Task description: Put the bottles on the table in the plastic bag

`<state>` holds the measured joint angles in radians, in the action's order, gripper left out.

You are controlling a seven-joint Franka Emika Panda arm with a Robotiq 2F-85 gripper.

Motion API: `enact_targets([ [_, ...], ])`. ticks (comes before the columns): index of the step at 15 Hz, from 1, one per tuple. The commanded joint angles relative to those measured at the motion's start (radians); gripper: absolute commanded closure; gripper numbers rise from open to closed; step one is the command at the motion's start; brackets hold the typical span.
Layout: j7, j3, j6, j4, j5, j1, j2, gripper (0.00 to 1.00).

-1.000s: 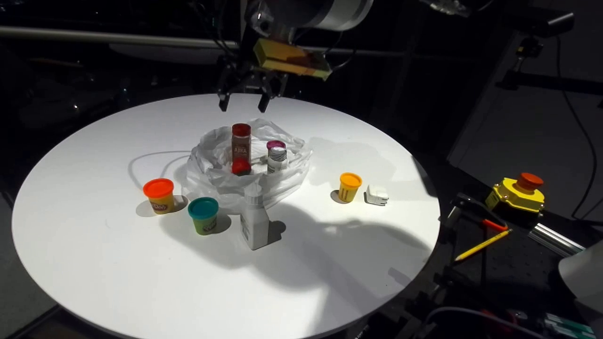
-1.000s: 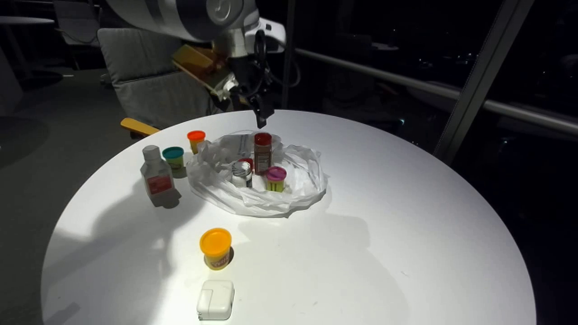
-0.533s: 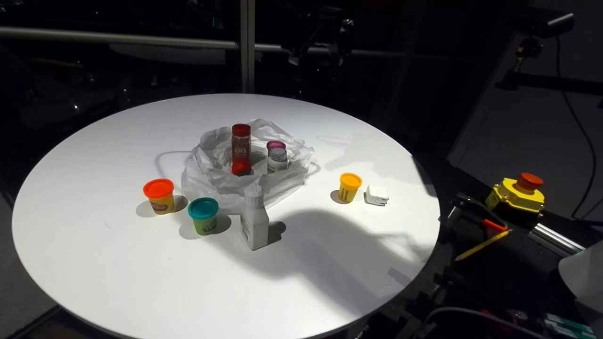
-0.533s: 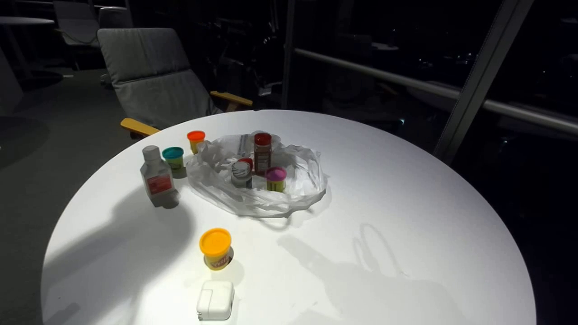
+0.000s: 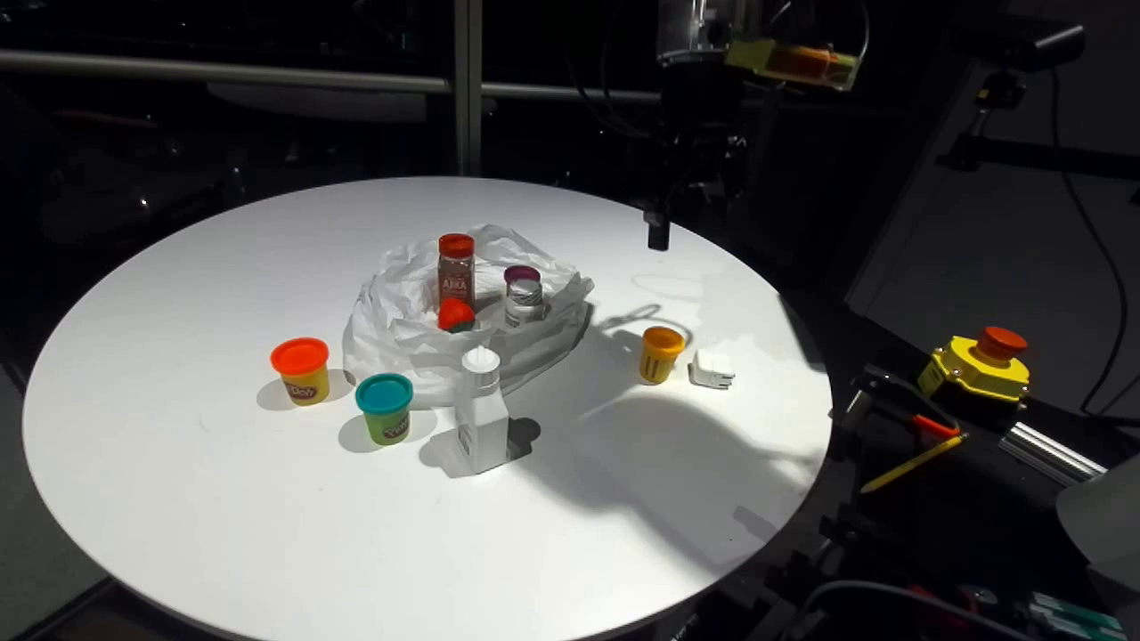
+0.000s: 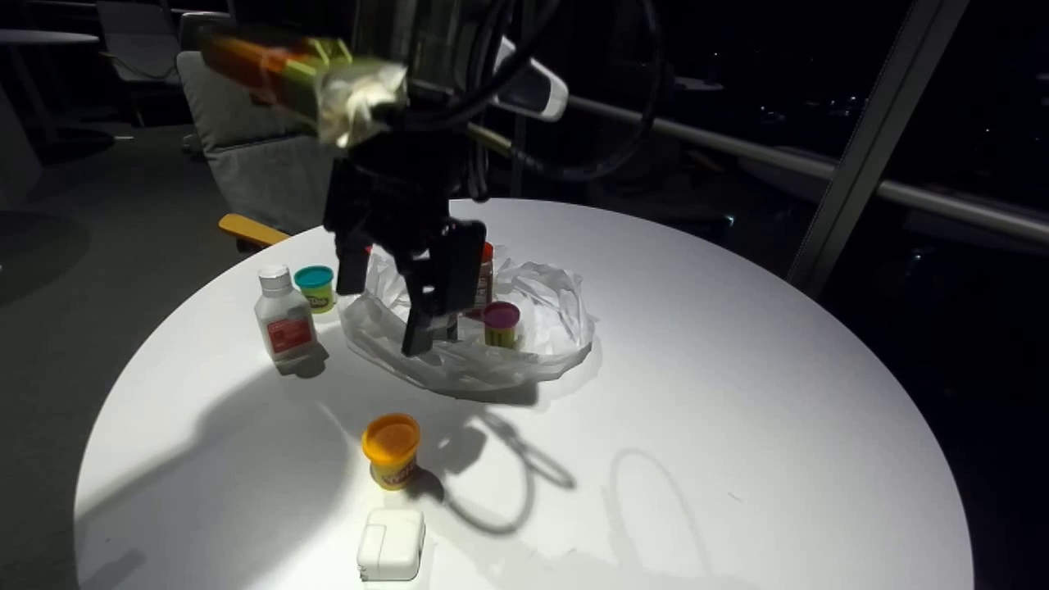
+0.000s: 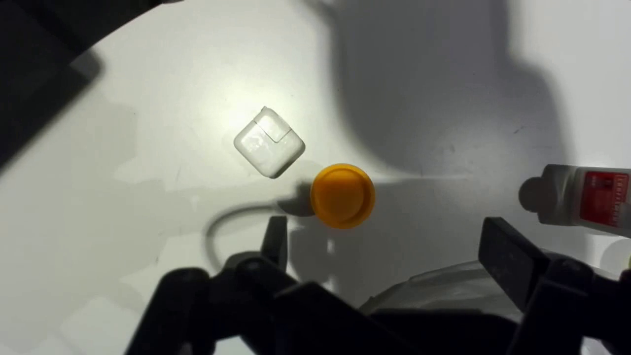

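- At far left in an exterior view, upright on the table [image 5: 223, 507]: red pot [image 5: 303, 372].
- Just right of it, also upright on the table: teal pot [image 5: 386, 409].
- Behind both, spread on the table: bag [image 5: 401, 338], crumpled, with its mouth gaping upward.
- Inside the bag: shaker [image 5: 456, 272], upright, with a small red thing [image 5: 456, 315] just in front.
- In front of the bag, upright on the table, near the teal pot: white bottle [image 5: 481, 425].
- Inside the bag, right of the shaker: purple pot [image 5: 522, 272] and jar [image 5: 524, 307], close together, impossible to tell whether touching.
- Farther right, raised above the table: gripper [image 7: 389, 240], released, with fingers [image 7: 508, 259] spread wide apart in the wrist view.
- Upright on the table, outside the bag: orange pot [image 5: 662, 354], in the wrist view just past the fingers.
- Just beside it, on the table: charger [image 5: 711, 369].
- Beyond the table at right: pencil [image 5: 915, 463] and red button [image 5: 1001, 344].
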<state>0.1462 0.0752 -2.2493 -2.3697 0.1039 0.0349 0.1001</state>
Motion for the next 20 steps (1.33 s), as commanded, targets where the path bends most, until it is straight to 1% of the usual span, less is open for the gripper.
enact_targets([
  [1,-0.081,-0.027,-0.181,-0.13,0.067,-0.029,-0.006,0.0],
  [4,-0.159,-0.047,-0.349,-0.2,0.115,-0.03,0.014,0.0],
  [7,-0.205,-0.072,-0.456,-0.235,0.136,-0.033,0.039,0.0],
  [8,-0.202,-0.075,-0.487,-0.241,0.124,-0.031,0.051,0.0],
  [13,-0.166,-0.079,-0.591,-0.24,0.058,-0.021,0.136,0.0],
  [16,-0.131,-0.053,-0.64,-0.232,-0.018,-0.004,0.181,0.0],
  [20,-0.113,-0.032,-0.687,-0.212,-0.07,0.0,0.228,0.0],
])
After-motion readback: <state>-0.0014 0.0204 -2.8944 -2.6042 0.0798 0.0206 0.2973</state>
